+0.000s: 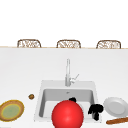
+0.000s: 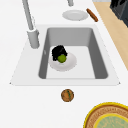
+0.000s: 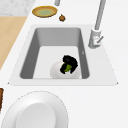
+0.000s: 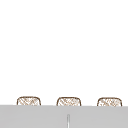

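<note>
My left hand [image 2: 59, 50] is down in the sink basin [image 2: 92, 45], fingers curled round a small green fruit [image 2: 62, 58]. It holds the fruit just above a white dish [image 2: 67, 65] on the basin floor. The right side view shows the same hand [image 3: 70, 60], fruit [image 3: 66, 68] and dish [image 3: 56, 71]. In the front view a big red ball [image 1: 67, 114] covers the near part of the sink [image 1: 50, 96], with a tip of the left hand [image 1: 72, 99] showing above it. My right hand [image 1: 96, 110] hangs by the sink's right rim, fingers loose and holding nothing.
The faucet [image 1: 67, 72] rises behind the basin. A white plate [image 1: 115, 106] and a brown stick-shaped thing [image 1: 117, 121] lie on the counter at the right. At the left are a yellow-rimmed plate [image 1: 11, 110] and a small brown round thing [image 1: 31, 96]. Wicker chair backs [image 1: 28, 43] line the far side.
</note>
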Robot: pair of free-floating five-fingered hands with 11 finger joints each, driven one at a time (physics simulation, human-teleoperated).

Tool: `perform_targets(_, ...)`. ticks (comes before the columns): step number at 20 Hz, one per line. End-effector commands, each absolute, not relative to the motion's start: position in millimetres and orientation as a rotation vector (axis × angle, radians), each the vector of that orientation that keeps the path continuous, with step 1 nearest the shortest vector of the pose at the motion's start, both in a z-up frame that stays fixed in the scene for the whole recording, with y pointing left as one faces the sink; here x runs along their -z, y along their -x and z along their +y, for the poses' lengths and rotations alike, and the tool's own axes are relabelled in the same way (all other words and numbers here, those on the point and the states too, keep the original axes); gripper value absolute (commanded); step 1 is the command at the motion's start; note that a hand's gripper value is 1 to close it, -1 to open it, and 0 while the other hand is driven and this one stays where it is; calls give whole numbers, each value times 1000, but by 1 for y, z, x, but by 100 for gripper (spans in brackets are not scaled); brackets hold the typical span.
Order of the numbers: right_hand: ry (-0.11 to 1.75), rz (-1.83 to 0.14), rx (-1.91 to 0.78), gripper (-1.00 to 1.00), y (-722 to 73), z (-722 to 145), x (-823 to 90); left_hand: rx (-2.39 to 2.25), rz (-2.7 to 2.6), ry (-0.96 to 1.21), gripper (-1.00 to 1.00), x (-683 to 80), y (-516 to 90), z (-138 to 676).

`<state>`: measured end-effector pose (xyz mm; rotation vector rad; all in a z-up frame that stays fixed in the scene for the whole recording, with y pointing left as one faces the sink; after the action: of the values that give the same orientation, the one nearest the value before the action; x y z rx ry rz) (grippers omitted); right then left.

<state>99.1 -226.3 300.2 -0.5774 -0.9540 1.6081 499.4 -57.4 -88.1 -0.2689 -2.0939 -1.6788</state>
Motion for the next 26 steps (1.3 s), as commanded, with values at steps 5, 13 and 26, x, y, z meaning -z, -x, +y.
perform_targets(5, 577, -954, -1608, 0, -99, -226, -300, 1755, -2238, 73, -100, 74, -507, -63)
perform_targets(13, 577, -954, -1608, 0, -99, -226, -300, 1733, -2097, 255, -100, 57, -477, -54)
perform_targets(26, 577, -954, -1608, 0, -99, -226, -300, 1714, -2054, 302, -100, 40, -445, -24)
